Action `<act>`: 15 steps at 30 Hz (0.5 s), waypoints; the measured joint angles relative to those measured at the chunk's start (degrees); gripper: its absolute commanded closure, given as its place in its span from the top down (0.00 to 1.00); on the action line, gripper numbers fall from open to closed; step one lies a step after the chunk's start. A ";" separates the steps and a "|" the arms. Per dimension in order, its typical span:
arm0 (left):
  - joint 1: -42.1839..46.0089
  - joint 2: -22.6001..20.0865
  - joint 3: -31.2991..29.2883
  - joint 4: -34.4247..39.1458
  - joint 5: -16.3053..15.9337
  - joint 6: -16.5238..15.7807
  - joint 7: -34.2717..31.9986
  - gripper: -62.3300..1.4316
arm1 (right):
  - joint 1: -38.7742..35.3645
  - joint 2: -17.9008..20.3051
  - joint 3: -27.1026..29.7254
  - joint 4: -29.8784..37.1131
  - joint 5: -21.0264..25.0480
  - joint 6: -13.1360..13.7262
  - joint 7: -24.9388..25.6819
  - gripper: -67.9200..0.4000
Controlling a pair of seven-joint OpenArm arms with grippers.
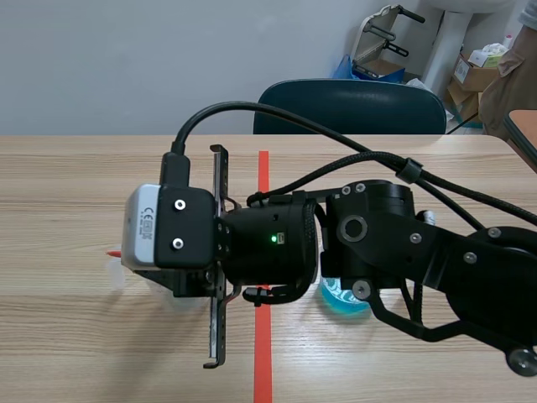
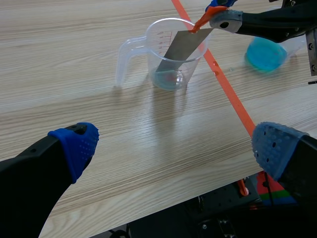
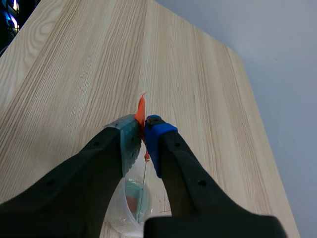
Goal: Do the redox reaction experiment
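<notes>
A clear measuring cup with a handle holds a little blue liquid and stands ahead of my left gripper, which is open and empty, well short of it. A grey metal strip leans inside the cup, its lower end in the liquid. The orange tab at the strip's top is pinched by my right gripper. In the right wrist view, that gripper is shut on the orange tab, directly above the cup. In the scene view, the right arm lies across the table and hides the cup.
A clear vessel of blue liquid stands beyond the tape line, beside the cup; it shows under the right arm. A dark chair stands at the table's far edge. Boxes sit at the back right.
</notes>
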 measured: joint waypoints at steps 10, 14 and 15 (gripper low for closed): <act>0.00 0.00 0.00 0.00 0.00 0.00 0.00 1.00 | 0.11 0.00 0.20 0.00 0.04 0.02 -0.07 0.02; 0.00 0.00 0.00 0.00 0.00 0.00 0.00 1.00 | 1.36 0.00 0.20 0.00 3.21 0.55 -2.29 0.02; 0.00 0.00 0.00 0.00 0.02 0.00 0.00 1.00 | 1.81 0.00 0.20 0.00 4.48 0.57 -3.02 0.02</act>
